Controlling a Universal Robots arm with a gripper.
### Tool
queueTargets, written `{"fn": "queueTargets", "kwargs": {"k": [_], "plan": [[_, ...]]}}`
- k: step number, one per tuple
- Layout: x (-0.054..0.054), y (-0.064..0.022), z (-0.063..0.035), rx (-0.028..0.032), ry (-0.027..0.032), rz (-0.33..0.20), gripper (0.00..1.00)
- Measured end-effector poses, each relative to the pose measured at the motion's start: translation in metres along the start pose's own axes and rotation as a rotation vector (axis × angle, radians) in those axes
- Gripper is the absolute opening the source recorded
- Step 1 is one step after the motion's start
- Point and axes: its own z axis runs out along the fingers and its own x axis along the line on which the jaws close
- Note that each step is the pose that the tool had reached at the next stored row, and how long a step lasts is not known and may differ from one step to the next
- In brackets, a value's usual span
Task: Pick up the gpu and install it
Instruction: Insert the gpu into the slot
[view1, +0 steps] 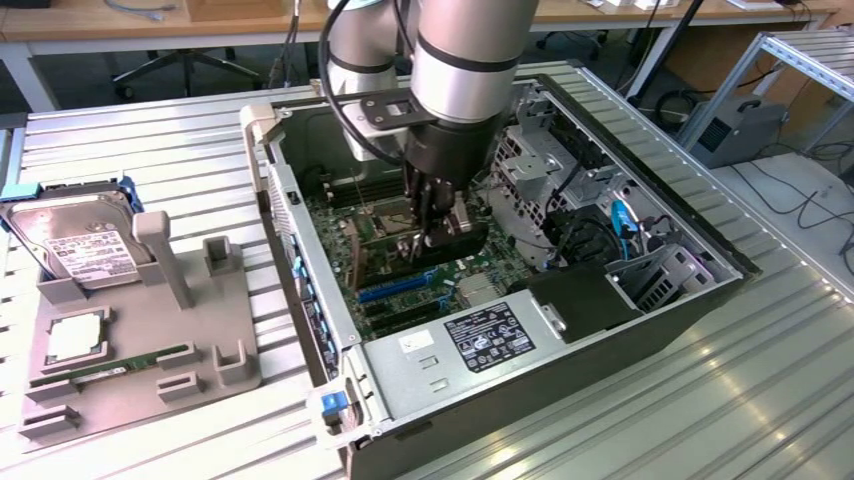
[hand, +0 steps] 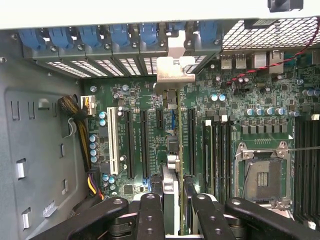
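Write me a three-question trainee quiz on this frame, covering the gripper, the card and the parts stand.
1. True or false: the gripper holds the gpu edge-on above the motherboard inside the computer case.
2. Which item lies on the grey parts stand beside the case? A) hard drive B) power supply C) cooling fan
3. Fill in: in the wrist view, the card's pale metal ___ points toward the slot openings in the case's rear wall.

Key: 1 true; 2 A; 3 bracket
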Motion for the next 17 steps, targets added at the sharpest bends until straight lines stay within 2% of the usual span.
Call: {"fn": "queueTargets", "kwargs": {"k": [17], "plan": [[0.0001,0.0041,0.002,0.0,0.0,0.0,0.27]]}}
